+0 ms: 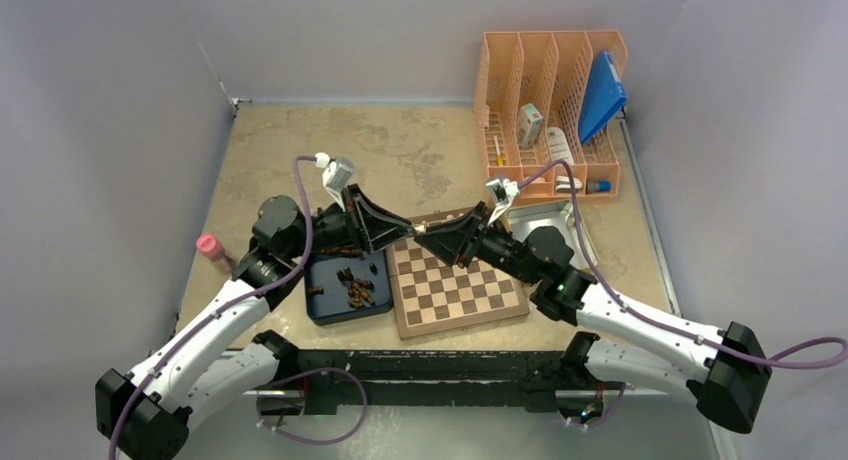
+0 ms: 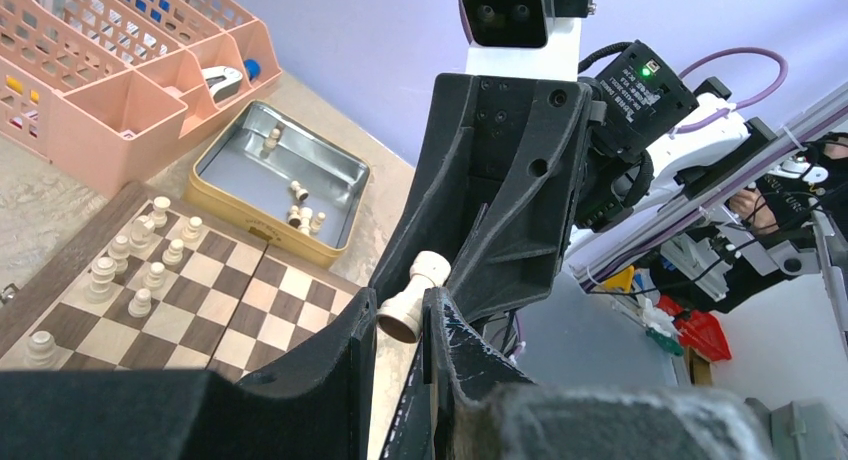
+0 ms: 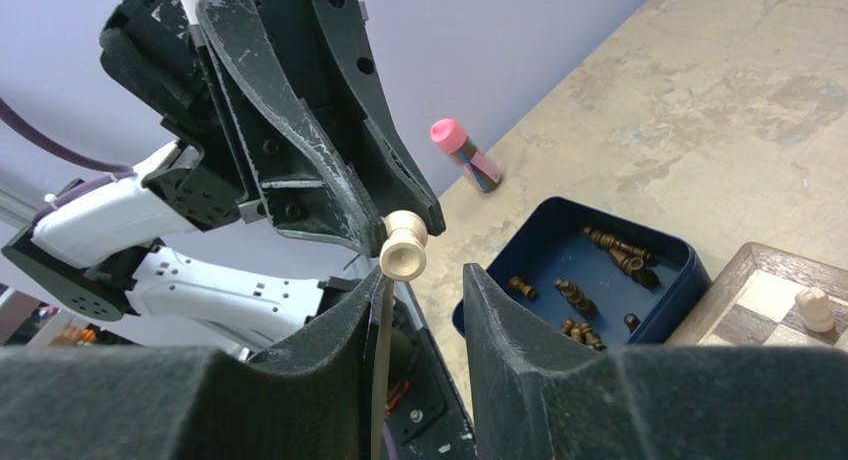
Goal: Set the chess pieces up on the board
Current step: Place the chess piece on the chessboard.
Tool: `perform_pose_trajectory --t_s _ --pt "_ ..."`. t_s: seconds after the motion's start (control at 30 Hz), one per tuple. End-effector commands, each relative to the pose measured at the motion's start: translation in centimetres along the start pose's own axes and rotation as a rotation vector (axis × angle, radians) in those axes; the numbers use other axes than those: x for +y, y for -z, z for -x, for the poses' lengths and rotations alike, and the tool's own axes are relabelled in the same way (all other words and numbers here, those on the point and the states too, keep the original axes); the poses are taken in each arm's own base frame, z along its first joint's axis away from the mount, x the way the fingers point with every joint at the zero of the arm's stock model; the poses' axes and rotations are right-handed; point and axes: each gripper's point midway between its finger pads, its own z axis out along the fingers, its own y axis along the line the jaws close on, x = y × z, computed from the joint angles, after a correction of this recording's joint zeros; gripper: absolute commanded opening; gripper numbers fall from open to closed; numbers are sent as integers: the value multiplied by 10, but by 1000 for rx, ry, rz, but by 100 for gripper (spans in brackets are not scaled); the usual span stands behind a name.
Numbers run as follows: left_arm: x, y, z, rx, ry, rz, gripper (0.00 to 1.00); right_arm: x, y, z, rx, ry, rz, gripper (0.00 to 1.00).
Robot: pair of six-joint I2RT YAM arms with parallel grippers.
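Observation:
My left gripper is shut on a pale beige chess piece, held sideways in the air over the far left corner of the board. My right gripper is open, tip to tip with the left one. The piece sits by its left fingertip, its top end between the fingers. Several pale pieces stand on the board's far rows. Dark brown pieces lie in the dark blue tray.
A gold tin with a few pale pieces sits to the right of the board. A pink organizer rack stands at the back right. A pink-capped tube lies left of the blue tray.

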Motion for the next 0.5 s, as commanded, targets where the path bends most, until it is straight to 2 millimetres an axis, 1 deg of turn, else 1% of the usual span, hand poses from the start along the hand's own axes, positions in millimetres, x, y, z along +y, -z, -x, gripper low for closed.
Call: perform_pose_trajectory --t_s 0.0,0.1,0.2,0.3,0.47 --pt "-14 0 7 -14 -10 -52 0 25 2 34 -112 0 66 36" --pt "-12 0 4 -2 -7 -49 0 26 4 38 -127 4 64 38" --pt "-11 -1 2 5 -6 -51 0 26 5 42 -145 9 56 38" --pt "-11 -1 2 7 -2 -56 0 24 1 42 -143 14 52 32" --pt "-12 0 -3 21 31 -62 0 24 -6 41 -139 18 62 18"
